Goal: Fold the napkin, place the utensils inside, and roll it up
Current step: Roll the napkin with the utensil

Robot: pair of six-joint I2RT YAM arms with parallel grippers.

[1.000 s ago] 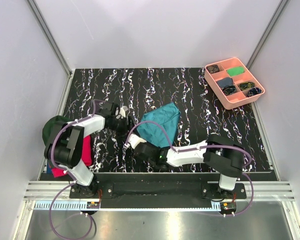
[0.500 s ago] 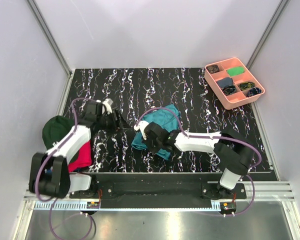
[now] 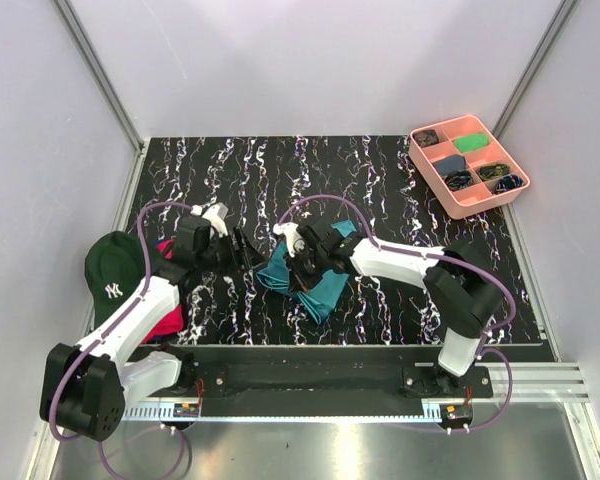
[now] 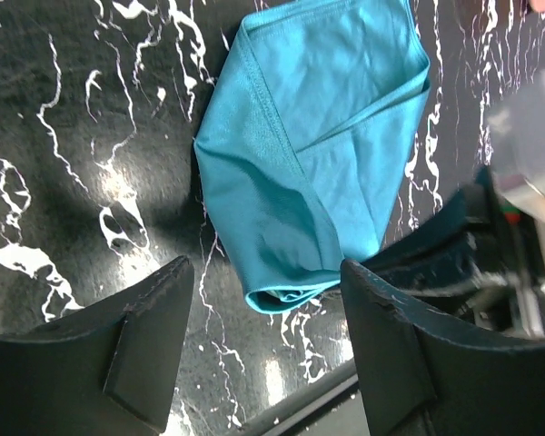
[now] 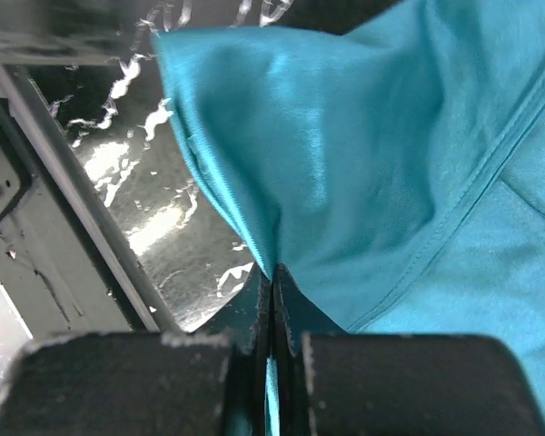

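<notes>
Teal napkin (image 3: 315,285): lies folded over and bunched on the black, white-veined table (image 3: 400,200). It sits about midway between the left and right edges, nearer the front edge than the back. The left wrist view shows a rolled fold along one end and a stitched hem across the upper layer.
Right claw (image 5: 272,282): closed tight on a fold at the napkin's left side. The cloth is drawn into a ridge that runs straight into the pinched fingers.
Left claw (image 3: 246,250): spread wide and holding nothing, just left of the napkin and apart from it, over bare table.
Obstructions: the right arm (image 3: 400,265) reaches in from the right and covers the napkin's far part in the top view. A purple cable (image 3: 325,200) arches above it.
Green cap (image 3: 108,272): at the left edge, white logo facing up, well apart from the napkin.
Pink-red cloth (image 3: 165,318): just beside the cap, partly under the left arm (image 3: 150,295).
Pink tray (image 3: 467,213): at the far right corner, divided into compartments holding small dark and green items too small to identify.
</notes>
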